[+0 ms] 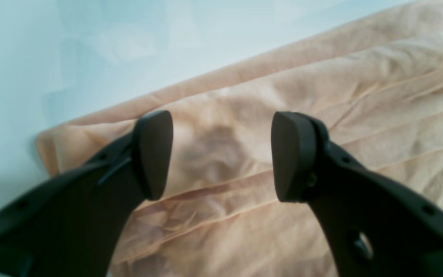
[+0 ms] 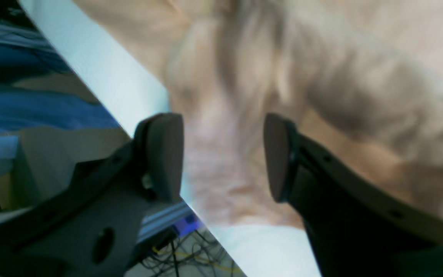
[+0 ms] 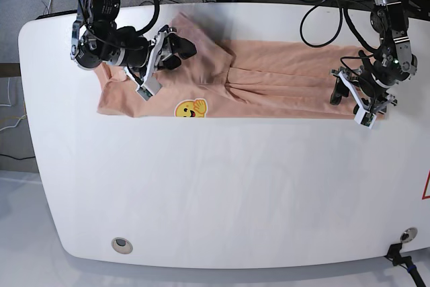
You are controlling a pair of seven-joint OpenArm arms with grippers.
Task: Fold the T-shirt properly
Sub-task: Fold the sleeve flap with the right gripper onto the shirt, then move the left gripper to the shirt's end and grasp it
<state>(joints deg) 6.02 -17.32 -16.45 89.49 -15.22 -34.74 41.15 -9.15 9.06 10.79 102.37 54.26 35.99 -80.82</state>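
The peach T-shirt (image 3: 269, 82) lies in a long folded band across the far part of the white table (image 3: 222, 186), with its yellow smiley print (image 3: 190, 109) showing near the front edge on the left. My right gripper (image 3: 176, 53) hovers over the shirt's left part. In the right wrist view it (image 2: 223, 154) is open, with blurred, bunched fabric (image 2: 283, 57) behind the gap and no pad touching it. My left gripper (image 3: 348, 102) is over the shirt's right end. Its fingers (image 1: 221, 154) stand open above the creased cloth (image 1: 321, 115) near a corner.
The table's far rim (image 2: 110, 84) runs close to the right gripper, with cables and floor beyond it. Bare table (image 1: 90, 46) shows beside the shirt's right end. Black cables (image 3: 322, 11) hang over the back edge. Round fittings (image 3: 121, 244) sit near the front.
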